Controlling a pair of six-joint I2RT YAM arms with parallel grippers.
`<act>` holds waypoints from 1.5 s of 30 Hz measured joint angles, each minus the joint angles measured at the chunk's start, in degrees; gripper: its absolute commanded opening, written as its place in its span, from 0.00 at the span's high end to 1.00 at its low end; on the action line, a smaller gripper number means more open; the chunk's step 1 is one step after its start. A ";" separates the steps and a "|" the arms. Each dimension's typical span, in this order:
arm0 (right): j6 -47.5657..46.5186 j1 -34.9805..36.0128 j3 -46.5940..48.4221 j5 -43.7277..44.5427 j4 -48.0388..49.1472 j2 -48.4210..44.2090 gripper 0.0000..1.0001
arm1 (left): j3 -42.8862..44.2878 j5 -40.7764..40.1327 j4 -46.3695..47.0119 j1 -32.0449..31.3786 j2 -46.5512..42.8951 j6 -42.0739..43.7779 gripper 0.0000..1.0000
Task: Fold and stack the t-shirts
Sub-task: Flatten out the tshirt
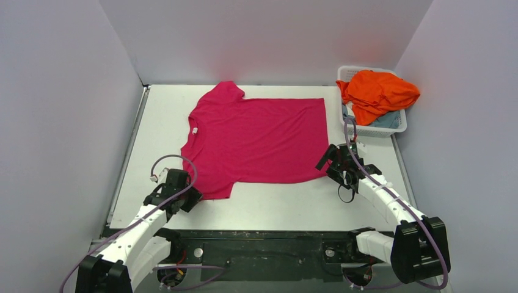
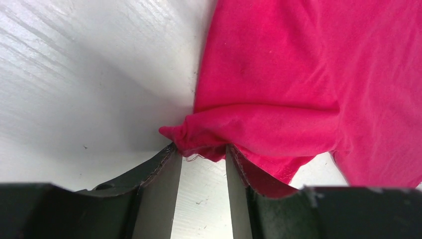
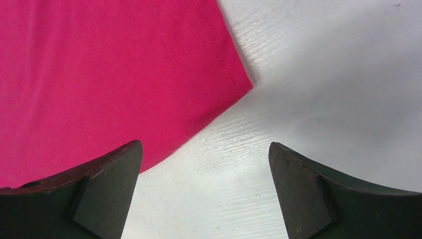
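Left claw [image 2: 200,147] nips magenta t-shirt [image 1: 256,137] sleeve, near-closed. Right claw [image 3: 204,143] gapes, empty; hem corner just ahead, leftward.

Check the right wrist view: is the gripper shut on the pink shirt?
No; the right gripper stands wide open, the pink shirt lying flat.

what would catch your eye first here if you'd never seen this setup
The magenta t-shirt spread flat across the middle of the white table dominates. Next comes the bright orange t-shirt heaped in the white basket at the far right corner. Nearer, the magenta shirt's sleeve bunches at the tips of the left claw, while the right claw gapes open by the hem corner.
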 measured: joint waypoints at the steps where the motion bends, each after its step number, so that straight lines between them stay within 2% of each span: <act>1: 0.07 0.00 0.00 -0.09 0.24 0.00 0.07 | -0.04 0.00 0.44 0.02 -0.02 0.00 0.52; 3: 0.20 0.00 -0.09 -0.22 0.55 0.00 0.07 | -0.46 0.09 1.16 0.13 -0.50 0.00 0.52; 7: 0.22 0.00 -0.13 -0.37 0.63 0.02 0.07 | -2.16 0.17 2.84 0.24 -2.73 0.13 0.63; 10: 0.22 0.00 -0.13 -0.42 0.92 0.15 0.08 | -3.34 0.15 4.39 0.31 -3.39 0.39 0.87; 11: 0.22 0.00 -0.13 -0.42 0.94 0.26 0.08 | -3.50 0.13 4.61 0.31 -3.34 0.59 0.99; 12: 0.22 0.00 -0.13 -0.42 0.92 0.42 0.09 | -3.56 0.07 4.72 0.33 -2.99 0.76 1.00; 16: 0.35 0.00 -0.13 -0.35 0.83 1.38 0.14 | -3.10 0.15 5.27 0.52 -1.79 1.81 1.00; 20: 1.53 -0.02 -0.13 0.48 0.63 2.60 0.19 | -1.22 0.11 1.03 0.59 -1.95 3.32 1.00; 28: 4.20 -0.02 -0.13 0.70 2.95 9.18 0.29 | 0.98 2.16 -8.85 -0.37 -9.66 2.78 1.00; 36: 6.19 -0.02 0.09 0.94 8.26 12.41 0.35 | 0.55 3.48 -13.60 -0.70 -11.82 -0.02 1.00; 40: 6.73 -0.02 0.22 0.92 11.58 14.05 0.51 | 0.50 3.48 -14.08 -0.70 -12.07 -0.48 1.00; 41: 6.91 -0.02 0.24 0.87 12.46 14.49 0.66 | 0.50 3.48 -14.16 -0.70 -12.07 -0.61 1.00; 42: 7.06 -0.02 0.26 0.92 12.94 14.97 0.75 | 0.50 3.45 -14.21 -0.70 -12.07 -0.72 1.00; 43: 7.17 -0.02 0.35 0.85 13.55 15.45 0.90 | 0.50 3.45 -14.25 -0.70 -12.07 -0.85 1.00; 45: 7.30 -0.04 0.55 0.68 13.81 16.76 1.00 | 0.50 3.43 -14.32 -0.70 -12.07 -1.01 1.00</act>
